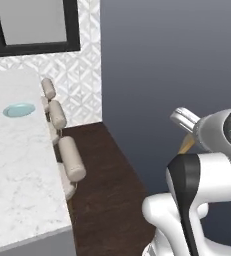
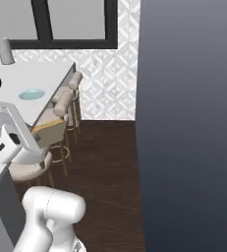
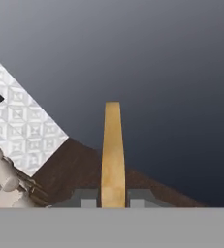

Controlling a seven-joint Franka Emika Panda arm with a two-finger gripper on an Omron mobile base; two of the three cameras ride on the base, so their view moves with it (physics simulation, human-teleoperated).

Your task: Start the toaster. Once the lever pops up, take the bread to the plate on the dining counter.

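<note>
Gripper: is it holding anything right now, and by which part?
Yes. The gripper is shut on the bread, clamping its near edge; the slice sticks out edge-on.

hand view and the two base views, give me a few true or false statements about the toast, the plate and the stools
1. The gripper is shut on the thin golden-tan slice of bread. True.
2. The small round pale teal plate already has the bread lying on it. False: the plate is bare and the bread is held in the gripper.
3. The plate sits on the long white marble dining counter. True.
4. The beige padded stools stand against the dark grey wall. False: they line the edge of the dining counter.
5. The floor is dark brown wood. True.
</note>
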